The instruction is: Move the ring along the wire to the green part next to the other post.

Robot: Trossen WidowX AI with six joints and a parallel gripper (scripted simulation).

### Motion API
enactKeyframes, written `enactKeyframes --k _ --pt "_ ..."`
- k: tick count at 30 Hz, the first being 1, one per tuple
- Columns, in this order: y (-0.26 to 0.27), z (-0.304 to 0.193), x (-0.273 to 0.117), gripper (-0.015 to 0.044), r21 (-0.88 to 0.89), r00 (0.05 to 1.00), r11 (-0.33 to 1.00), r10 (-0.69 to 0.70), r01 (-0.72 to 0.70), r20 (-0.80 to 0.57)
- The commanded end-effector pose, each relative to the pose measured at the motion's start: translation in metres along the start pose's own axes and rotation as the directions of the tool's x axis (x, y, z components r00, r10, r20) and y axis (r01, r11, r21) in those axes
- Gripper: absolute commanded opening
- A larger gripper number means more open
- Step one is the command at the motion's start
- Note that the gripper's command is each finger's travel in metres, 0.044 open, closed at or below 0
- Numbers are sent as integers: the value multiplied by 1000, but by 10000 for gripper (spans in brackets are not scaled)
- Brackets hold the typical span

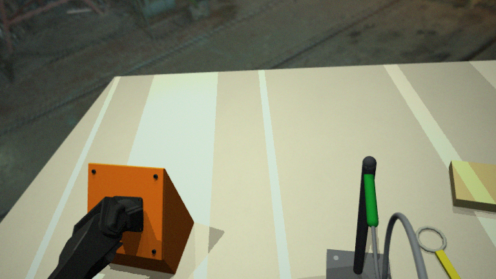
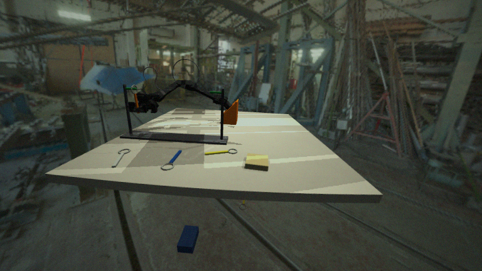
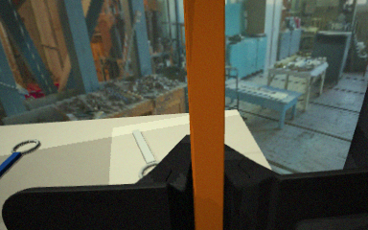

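Note:
The orange handle [image 2: 136, 100] [image 3: 207, 96] hangs below its ring [image 2: 134, 85], which is around the left green part [image 2: 128, 88] beside the left post [image 2: 128, 111] in the exterior view. My gripper [image 2: 136, 106] [image 3: 196, 143] is shut on the handle. The thin grey wire [image 1: 398, 214] [image 2: 186, 59] rises in two loops between the green parts. The other green part [image 1: 370, 201] [image 2: 215, 92] is beside the right post [image 1: 361, 232] [image 2: 221, 118]. Whether the ring touches the green part is too small to tell.
A yellow-handled ring [image 1: 447, 264] [image 2: 216, 152], a blue-handled ring [image 2: 176, 156] [image 3: 10, 164] and a pale-handled ring [image 2: 118, 160] [image 3: 144, 148] lie on the table. A yellow block [image 1: 471, 184] [image 2: 256, 162] lies nearby. My arm's orange base mount [image 1: 150, 225] [image 2: 231, 114] stands behind the right post.

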State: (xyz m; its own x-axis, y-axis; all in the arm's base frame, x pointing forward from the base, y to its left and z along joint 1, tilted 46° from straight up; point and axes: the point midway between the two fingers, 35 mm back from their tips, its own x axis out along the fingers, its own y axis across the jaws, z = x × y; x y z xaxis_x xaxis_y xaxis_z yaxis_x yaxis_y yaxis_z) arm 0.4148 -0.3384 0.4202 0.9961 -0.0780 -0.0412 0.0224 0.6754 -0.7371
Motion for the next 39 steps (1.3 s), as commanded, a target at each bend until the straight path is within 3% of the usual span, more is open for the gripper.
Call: enactKeyframes --k 1,23,39 --pt "3 2 -9 -150 -8 998 1000 -3 3 -60" --pt "27 10 -53 -150 19 905 1000 9 -1 -425" --pt "59 10 -53 -150 166 902 986 83 -12 -424"
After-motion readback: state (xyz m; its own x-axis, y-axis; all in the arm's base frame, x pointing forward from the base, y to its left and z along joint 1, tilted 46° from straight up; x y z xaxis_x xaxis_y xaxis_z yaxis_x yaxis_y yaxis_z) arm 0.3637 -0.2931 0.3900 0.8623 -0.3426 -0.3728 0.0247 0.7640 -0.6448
